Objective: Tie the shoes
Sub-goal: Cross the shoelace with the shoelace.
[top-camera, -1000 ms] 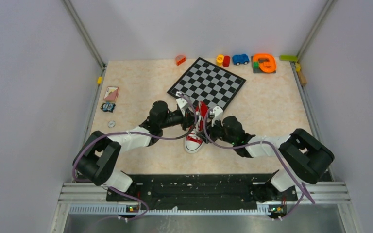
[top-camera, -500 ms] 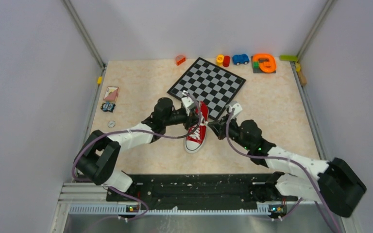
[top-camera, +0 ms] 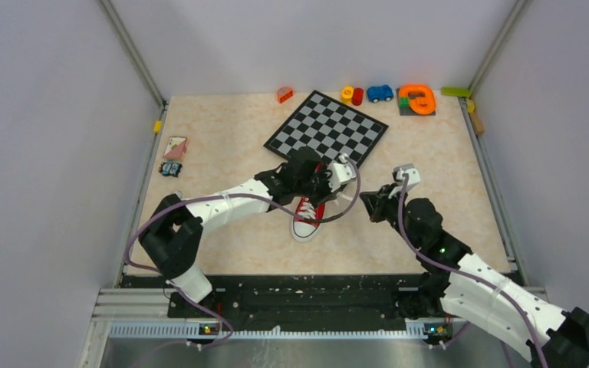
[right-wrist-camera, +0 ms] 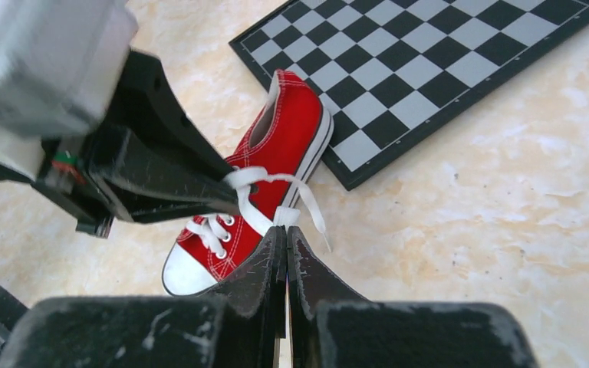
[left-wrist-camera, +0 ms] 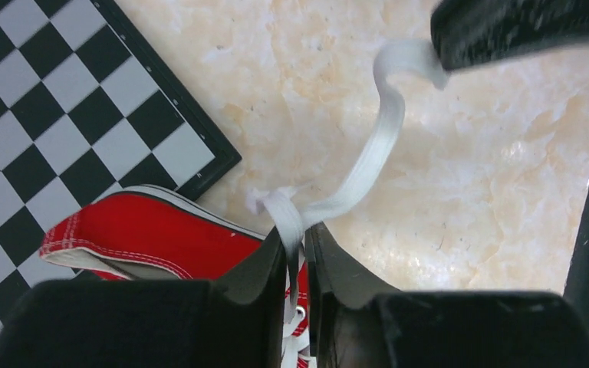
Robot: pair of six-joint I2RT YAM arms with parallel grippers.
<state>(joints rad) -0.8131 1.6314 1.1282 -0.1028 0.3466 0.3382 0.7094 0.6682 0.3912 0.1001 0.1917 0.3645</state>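
One red sneaker (top-camera: 309, 214): lies sole down on the worktop (top-camera: 222, 130) between the two arms. Its white toe cap points toward the arm bases and its heel overlaps the near edge of the chessboard (top-camera: 327, 129).
Left pincer (left-wrist-camera: 297, 239): reaches across above the sneaker's open collar, jaws drawn narrow and pinching a white lace (left-wrist-camera: 376, 146) between the fingertips.
Right pincer (right-wrist-camera: 285, 232): sits out to the sneaker's right side, raised over the worktop and clear of the canvas. Its jaws are pressed together on the same lace, with a flattened bit showing just above the tips.
Lace span: a short, curving stretch runs from the left pincer to the right pincer, off the sneaker's side and over bare worktop. In the right wrist view a loose end hangs down from the left pincer's grip.
Eyelets: the lower rows near the toe are laced crosswise. I cannot tell whether a knot sits at the top, since the left pincer covers that part.
Chessboard: dark and pale squares, lying flat, turned corner-on to the arms.
Far edge: small toys in a row, namely an orange block (top-camera: 284, 94), a yellow cylinder (top-camera: 347, 94), a red cylinder (top-camera: 357, 96), a blue car (top-camera: 380, 93) and an orange curved piece (top-camera: 417, 100).
Left edge: a card (top-camera: 175, 147) with a small dark item just below it.
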